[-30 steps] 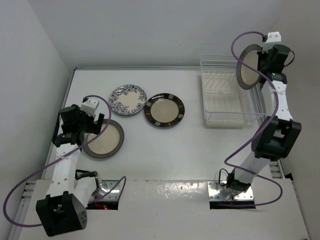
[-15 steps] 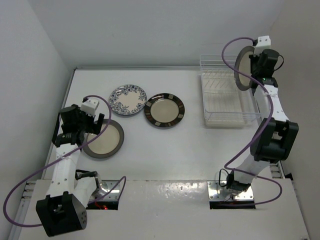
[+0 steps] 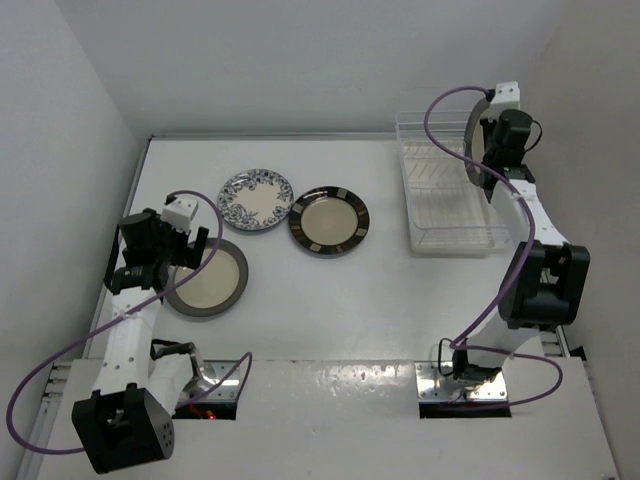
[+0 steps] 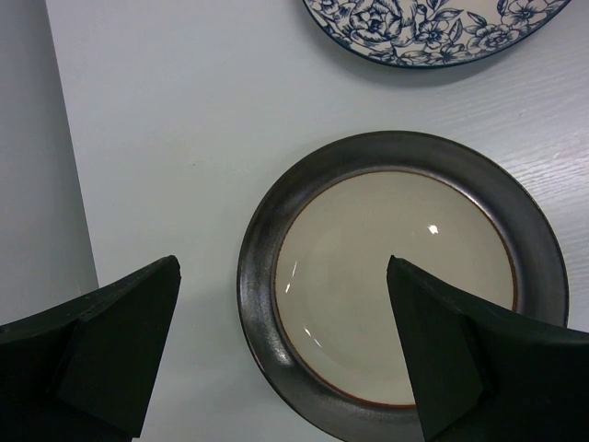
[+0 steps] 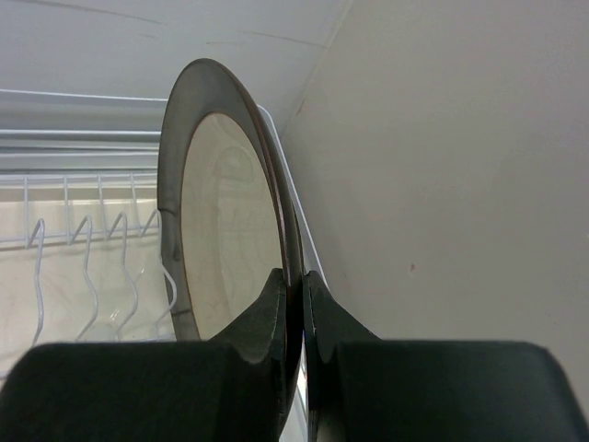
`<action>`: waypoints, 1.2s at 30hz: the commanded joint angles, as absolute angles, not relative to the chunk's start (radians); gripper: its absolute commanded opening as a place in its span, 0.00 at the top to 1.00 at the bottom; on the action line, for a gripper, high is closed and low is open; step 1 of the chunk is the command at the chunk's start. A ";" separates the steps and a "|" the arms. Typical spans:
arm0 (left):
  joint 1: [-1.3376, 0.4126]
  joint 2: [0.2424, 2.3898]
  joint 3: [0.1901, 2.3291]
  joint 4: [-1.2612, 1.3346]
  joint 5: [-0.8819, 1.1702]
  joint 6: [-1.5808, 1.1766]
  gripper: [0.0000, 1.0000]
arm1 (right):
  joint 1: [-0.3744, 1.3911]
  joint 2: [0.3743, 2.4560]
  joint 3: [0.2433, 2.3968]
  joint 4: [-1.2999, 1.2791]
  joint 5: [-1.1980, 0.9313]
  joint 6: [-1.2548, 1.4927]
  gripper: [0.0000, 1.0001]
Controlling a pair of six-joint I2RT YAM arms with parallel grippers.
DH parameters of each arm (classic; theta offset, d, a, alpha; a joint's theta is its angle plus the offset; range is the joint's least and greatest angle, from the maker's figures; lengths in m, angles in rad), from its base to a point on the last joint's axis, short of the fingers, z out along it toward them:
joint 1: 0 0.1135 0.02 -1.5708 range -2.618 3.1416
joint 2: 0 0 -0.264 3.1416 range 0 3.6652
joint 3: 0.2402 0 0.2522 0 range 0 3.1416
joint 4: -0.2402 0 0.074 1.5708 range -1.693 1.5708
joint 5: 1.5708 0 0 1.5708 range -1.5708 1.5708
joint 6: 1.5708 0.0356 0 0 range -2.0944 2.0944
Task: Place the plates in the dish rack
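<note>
My right gripper (image 3: 491, 138) is shut on the rim of a cream-centred, dark-rimmed plate (image 3: 477, 150) and holds it on edge above the right side of the white wire dish rack (image 3: 412, 190). In the right wrist view both fingers (image 5: 296, 285) pinch that plate (image 5: 225, 239) over the rack's wire prongs (image 5: 83, 249). My left gripper (image 3: 172, 262) is open and empty above the left edge of another dark-rimmed plate (image 3: 210, 280), which lies flat on the table (image 4: 396, 285). The blue floral plate (image 3: 256, 200) and the checked-rim plate (image 3: 329, 221) lie flat mid-table.
Walls close in the table on the left, back and right. The right wall stands just beside the rack and the held plate (image 5: 442, 166). The floral plate's edge shows at the top of the left wrist view (image 4: 433, 28).
My right arm has carried the upright plate leftward and slightly down, from above the rack's right edge to farther in over the rack. The left arm and the three flat plates have not moved.
</note>
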State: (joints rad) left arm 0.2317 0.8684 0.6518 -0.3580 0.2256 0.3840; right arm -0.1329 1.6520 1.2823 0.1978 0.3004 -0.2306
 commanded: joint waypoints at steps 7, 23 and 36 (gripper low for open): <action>0.245 0.844 0.663 -0.345 0.245 0.388 0.00 | -0.129 1.652 1.287 0.218 0.250 -0.183 1.00; 0.245 0.844 0.653 -0.345 0.245 0.388 0.00 | -0.060 1.698 1.227 0.262 0.368 -0.311 1.00; 0.245 0.844 0.653 -0.345 0.245 0.388 0.00 | -0.043 1.715 1.307 0.198 0.416 -0.245 0.26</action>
